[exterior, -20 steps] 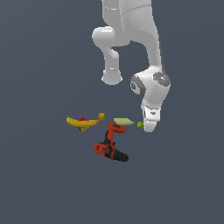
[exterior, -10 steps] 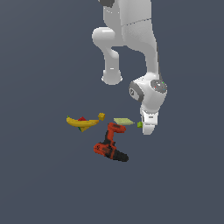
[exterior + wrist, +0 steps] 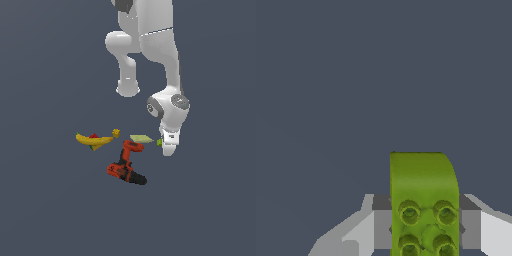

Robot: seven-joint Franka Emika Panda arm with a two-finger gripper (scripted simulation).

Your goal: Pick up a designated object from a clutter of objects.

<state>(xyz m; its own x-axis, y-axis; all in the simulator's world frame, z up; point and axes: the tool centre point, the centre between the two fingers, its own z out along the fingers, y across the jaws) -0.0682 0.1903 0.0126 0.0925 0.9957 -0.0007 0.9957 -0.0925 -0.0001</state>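
The designated object, a tiny lime-green studded block [image 3: 159, 142], lies at the exterior view's right end of the clutter. My gripper [image 3: 168, 150] is down at it. In the wrist view the block [image 3: 423, 190] fills the gap between my grey fingers [image 3: 381, 222], and both touch its sides, so my gripper [image 3: 425, 225] is shut on it. The block still looks level with the other objects. The rest of the clutter is a yellow banana [image 3: 92, 140], a red piece [image 3: 93, 136], a small yellow cube [image 3: 116, 133], a flat pale green slab [image 3: 141, 138] and a red-and-black drill [image 3: 125, 165].
The arm's white base [image 3: 128, 90] stands behind the clutter. The drill lies just to the exterior view's left of my gripper, and the slab is right beside the green block. The floor is plain dark grey.
My hand has come down a little onto the green block while the upper arm shifted over. The clutter objects have not moved.
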